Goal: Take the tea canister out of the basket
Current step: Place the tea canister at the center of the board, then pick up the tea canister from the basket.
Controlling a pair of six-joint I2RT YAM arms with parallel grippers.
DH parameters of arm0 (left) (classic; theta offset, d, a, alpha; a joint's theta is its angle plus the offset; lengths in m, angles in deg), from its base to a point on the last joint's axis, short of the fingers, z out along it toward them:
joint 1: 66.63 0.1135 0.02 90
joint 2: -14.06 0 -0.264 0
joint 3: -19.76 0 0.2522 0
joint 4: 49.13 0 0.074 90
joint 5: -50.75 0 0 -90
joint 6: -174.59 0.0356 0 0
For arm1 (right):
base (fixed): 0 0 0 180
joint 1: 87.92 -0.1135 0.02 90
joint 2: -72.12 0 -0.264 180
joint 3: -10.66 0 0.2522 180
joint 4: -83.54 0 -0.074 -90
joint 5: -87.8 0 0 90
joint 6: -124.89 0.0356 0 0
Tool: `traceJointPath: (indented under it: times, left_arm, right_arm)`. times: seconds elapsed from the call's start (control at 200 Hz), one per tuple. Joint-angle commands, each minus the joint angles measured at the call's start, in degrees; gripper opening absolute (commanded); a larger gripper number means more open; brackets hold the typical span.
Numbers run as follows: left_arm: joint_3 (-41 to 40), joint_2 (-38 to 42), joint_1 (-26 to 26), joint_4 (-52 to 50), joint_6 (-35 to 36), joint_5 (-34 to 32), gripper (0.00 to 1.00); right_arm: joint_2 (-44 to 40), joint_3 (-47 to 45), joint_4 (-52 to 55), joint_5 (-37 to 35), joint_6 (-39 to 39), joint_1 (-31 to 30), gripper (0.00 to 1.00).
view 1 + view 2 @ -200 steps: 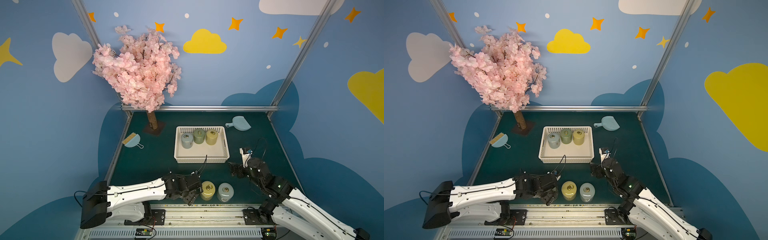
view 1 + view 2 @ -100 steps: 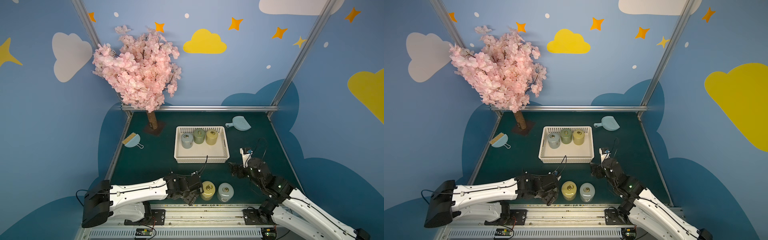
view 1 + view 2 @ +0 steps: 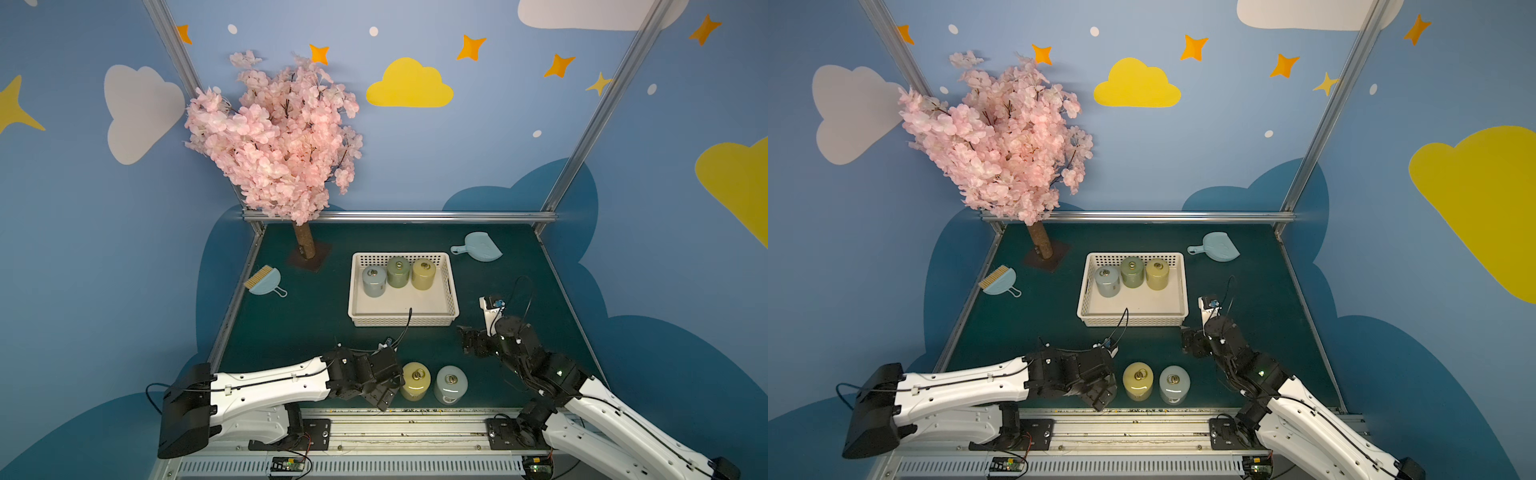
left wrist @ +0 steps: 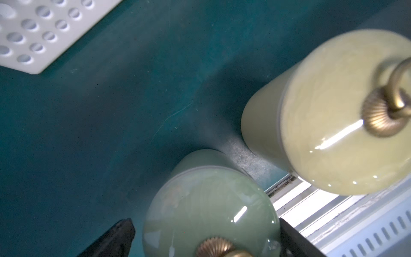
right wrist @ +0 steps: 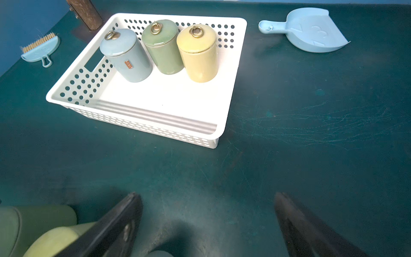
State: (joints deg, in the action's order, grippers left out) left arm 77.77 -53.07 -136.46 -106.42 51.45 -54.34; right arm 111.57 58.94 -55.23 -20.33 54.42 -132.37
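The white basket [image 3: 403, 322] [image 5: 155, 130] holds three tea canisters in its far row: blue-grey [image 3: 374, 282], green [image 3: 398, 272] and yellow [image 3: 423, 274]. Near the table's front edge stand a yellow canister [image 3: 414, 380] and a pale blue one [image 3: 450, 384]. My left gripper [image 3: 392, 384] hangs just left of them. In the left wrist view it [image 4: 204, 222] is open, its fingers on either side of a green canister [image 4: 211, 200] that stands on the table, hidden under it in both top views. My right gripper [image 3: 467, 343] [image 5: 206, 195] is open and empty over bare mat, right of the basket's near corner.
A pink blossom tree [image 3: 278, 137] stands at the back left. A small blue brush [image 3: 264, 282] lies left of the basket and a blue dustpan [image 3: 478, 247] at the back right. A metal rail [image 3: 415, 415] runs along the front edge, close in front of the canisters.
The left jaws have opened off the green canister, which now stands free on the table. The left arm edged slightly left. The right arm has not moved.
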Motion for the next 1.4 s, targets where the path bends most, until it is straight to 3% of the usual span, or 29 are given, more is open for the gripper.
traceJointPath:
  times: [0.0, 0.471, 0.731, 1.066, 1.392]
  left_arm:
    - [1.96, 2.32, 0.11, -1.38, -0.65, -1.95, 1.0]
    - [3.57, 11.41, 3.68, -0.32, 1.4, -2.94, 1.0]
    - [1.85, 14.79, 9.69, 3.7, 4.29, -2.31, 1.0]
    - [-3.3, 16.82, 20.88, 14.43, 8.12, 3.33, 1.0]
    - [-7.43, 16.83, 28.41, 23.32, 10.97, 5.96, 1.0]
  right_arm:
    - [0.78, 3.12, 1.82, 2.75, -2.42, 0.28, 0.98]
    - [12.85, 13.97, 8.07, 10.71, -8.64, 4.76, 0.98]
    - [17.34, 18.63, 9.01, 16.66, -11.93, 10.07, 0.98]
    - [24.24, 21.46, 3.7, 18.24, -16.52, 13.58, 0.98]
    - [34.29, 26.52, 1.19, 19.61, -18.64, 15.57, 0.98]
